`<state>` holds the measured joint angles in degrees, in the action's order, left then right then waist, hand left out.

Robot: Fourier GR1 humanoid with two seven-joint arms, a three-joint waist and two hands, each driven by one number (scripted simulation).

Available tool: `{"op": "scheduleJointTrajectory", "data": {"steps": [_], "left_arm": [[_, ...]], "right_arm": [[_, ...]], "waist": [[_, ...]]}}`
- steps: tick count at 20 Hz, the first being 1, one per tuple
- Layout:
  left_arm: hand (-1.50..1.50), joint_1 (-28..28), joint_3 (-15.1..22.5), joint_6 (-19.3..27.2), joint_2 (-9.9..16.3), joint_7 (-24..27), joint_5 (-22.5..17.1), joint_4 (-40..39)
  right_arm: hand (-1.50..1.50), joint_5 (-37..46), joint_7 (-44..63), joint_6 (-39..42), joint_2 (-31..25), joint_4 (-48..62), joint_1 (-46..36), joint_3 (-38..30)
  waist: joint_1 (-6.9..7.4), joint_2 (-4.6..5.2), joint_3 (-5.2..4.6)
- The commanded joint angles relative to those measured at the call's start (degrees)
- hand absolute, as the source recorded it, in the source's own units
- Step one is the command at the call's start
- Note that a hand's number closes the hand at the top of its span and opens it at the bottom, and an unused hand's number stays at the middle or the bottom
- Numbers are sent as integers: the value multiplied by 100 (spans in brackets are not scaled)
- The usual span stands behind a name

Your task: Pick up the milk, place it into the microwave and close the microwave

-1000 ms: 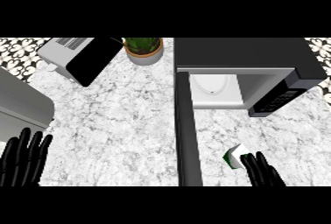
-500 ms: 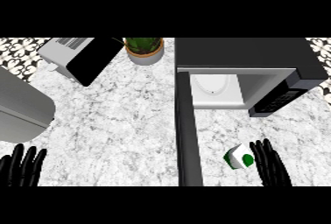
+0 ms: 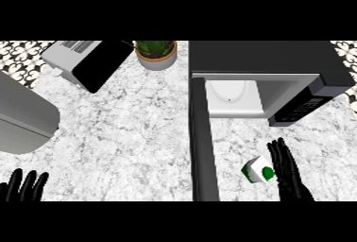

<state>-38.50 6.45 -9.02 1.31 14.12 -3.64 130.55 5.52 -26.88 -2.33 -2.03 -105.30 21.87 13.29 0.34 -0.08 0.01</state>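
The milk (image 3: 259, 170), a small white carton with a green round mark, stands on the marble counter in front of the microwave. My right hand (image 3: 289, 172) is open just right of it, straight fingers pointing away from me and close against its side. The microwave (image 3: 268, 80) is a black box at the upper right; its white inside (image 3: 233, 98) shows. Its open door (image 3: 202, 142) reaches toward me as a long dark slab left of the carton. My left hand (image 3: 22, 186) rests open at the lower left edge, fingers up.
A toaster (image 3: 87, 61) lies at the upper left. A potted green plant (image 3: 156, 54) stands beside it, just left of the microwave. A grey rounded object (image 3: 21, 118) fills the left edge. Patterned tiles border the counter's far corners.
My right hand moved up beside the milk carton, which now shows more fully. My left hand sank toward the lower edge. The view barely changed, with the grey object still at left.
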Motion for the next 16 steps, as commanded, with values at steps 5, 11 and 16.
{"op": "scheduleJointTrajectory", "data": {"steps": [5,11,16], "left_arm": [[-150,-401,146,-49,-65,225,130,181],[-150,-276,433,119,-128,424,447,-141],[-150,-140,115,-1,-12,36,100,126]], "right_arm": [[-150,-127,-524,-36,-224,738,-35,-626],[-150,-52,-1068,23,-245,1777,-511,-861],[-150,-242,-1393,417,-558,2768,-1034,-1316]], "waist": [[-12,-1,0],[-8,1,0],[-1,4,1]]}}
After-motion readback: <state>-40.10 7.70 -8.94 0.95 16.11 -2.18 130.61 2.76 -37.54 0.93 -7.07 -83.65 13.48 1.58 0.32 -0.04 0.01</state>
